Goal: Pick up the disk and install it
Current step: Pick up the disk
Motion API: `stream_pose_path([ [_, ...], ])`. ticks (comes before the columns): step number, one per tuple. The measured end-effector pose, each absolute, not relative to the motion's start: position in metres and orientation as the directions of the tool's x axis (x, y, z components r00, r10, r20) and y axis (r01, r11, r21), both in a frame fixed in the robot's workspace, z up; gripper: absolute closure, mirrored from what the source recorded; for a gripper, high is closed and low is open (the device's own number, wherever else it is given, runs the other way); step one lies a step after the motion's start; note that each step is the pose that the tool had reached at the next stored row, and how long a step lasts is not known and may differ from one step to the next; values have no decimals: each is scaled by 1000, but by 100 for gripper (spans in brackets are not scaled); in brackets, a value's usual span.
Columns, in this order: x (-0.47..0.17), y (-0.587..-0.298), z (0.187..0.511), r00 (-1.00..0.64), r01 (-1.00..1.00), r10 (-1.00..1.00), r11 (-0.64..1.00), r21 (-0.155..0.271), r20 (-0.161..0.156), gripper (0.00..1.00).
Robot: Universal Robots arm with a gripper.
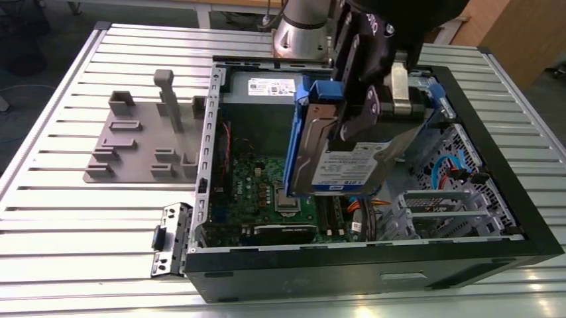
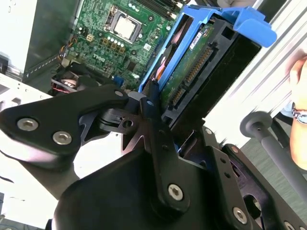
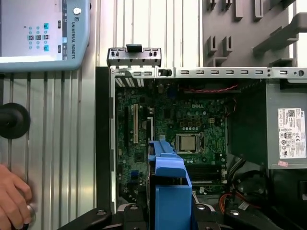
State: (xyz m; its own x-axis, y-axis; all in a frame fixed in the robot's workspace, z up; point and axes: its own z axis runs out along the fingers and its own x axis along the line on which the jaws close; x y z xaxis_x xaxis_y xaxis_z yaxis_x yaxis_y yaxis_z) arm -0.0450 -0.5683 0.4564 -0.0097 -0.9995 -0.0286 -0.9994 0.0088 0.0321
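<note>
step: disk (image 1: pixel 346 165) picked, not in yet | gripper (image 1: pixel 376 116) jaws pinch disk | disk on edge, up over open PC case (image 1: pixel 354 275) | we think: needs slow, straight aim; wires (image 1: pixel 445 161) near

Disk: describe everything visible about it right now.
The disk is a flat silver metal drive with a white-and-blue label and blue plastic side rails. The second wrist view shows its green circuit board and connector. The gripper clamps it, steeply tilted, over the open computer case.
</note>
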Motion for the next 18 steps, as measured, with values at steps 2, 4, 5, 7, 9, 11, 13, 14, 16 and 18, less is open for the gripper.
stream_pose_path([
  [2,-43,-569,456,-10,-999,-1000,9,32,-29,64],
  [4,-41,-571,456,-10,-999,-1000,9,32,-29,64],
  [5,-40,-571,456,-10,-999,-1000,9,32,-29,64],
  [7,-38,-572,456,-10,-999,-1000,9,32,-29,64],
  [9,-36,-574,456,-10,-999,-1000,9,32,-29,64],
  [11,-34,-575,456,-10,-999,-1000,9,33,-29,64],
  [13,-32,-576,456,-10,-999,-1000,9,33,-29,64],
  [14,-31,-576,456,-10,-999,-1000,9,33,-29,64],
  [16,-28,-577,456,-10,-999,-1000,9,33,-29,64],
  [18,-25,-579,456,-10,-999,-1000,9,33,-29,64],
])
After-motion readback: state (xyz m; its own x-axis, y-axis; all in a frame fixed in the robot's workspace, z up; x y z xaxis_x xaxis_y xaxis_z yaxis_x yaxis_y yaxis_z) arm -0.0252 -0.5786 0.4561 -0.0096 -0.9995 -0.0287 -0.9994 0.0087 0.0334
